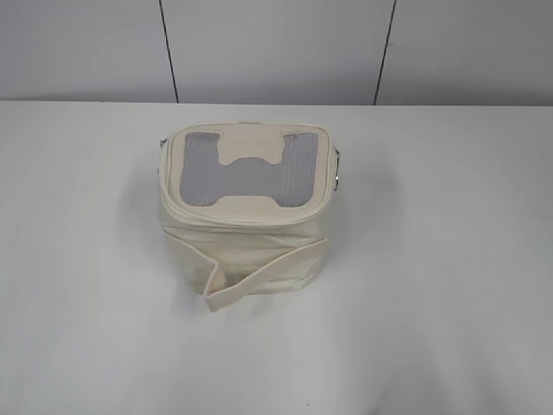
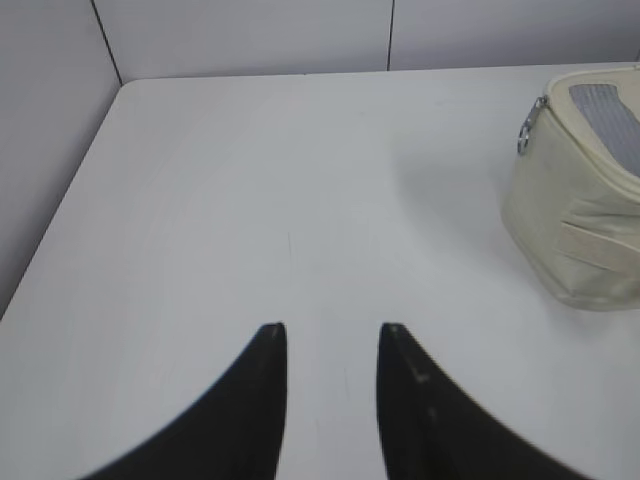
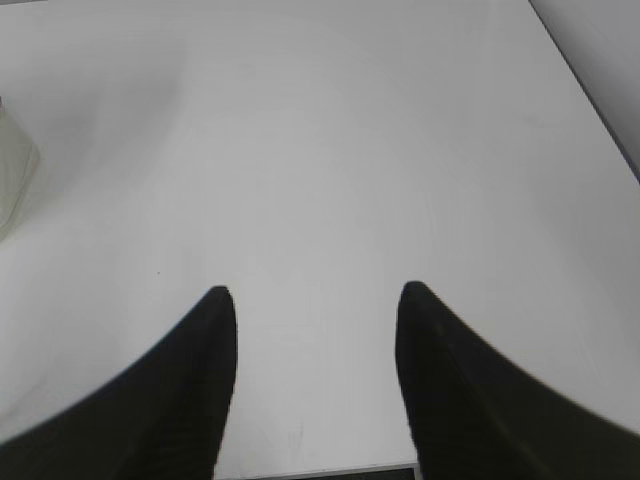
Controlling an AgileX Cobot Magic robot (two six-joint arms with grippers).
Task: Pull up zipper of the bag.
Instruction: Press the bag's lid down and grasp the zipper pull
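The cream-white bag (image 1: 246,251) stands in the middle of the table, its lid with the grey mesh window (image 1: 246,177) and H-shaped patch facing up. A flat strap (image 1: 259,275) hangs across its front. The zipper (image 1: 251,218) runs round the lid rim; one silver slider with a ring pull (image 1: 337,169) shows at the right side and one (image 2: 527,128) at the bag's left side in the left wrist view. The bag (image 2: 580,200) sits far right in that view. My left gripper (image 2: 332,330) is open and empty over bare table. My right gripper (image 3: 316,290) is open and empty, with only the bag's edge (image 3: 15,170) at far left.
The white table (image 1: 449,285) extends round the bag on all sides. A grey panelled wall (image 1: 276,47) stands behind the table's far edge. The table's near edge (image 3: 330,470) shows just under my right gripper. Neither arm shows in the exterior view.
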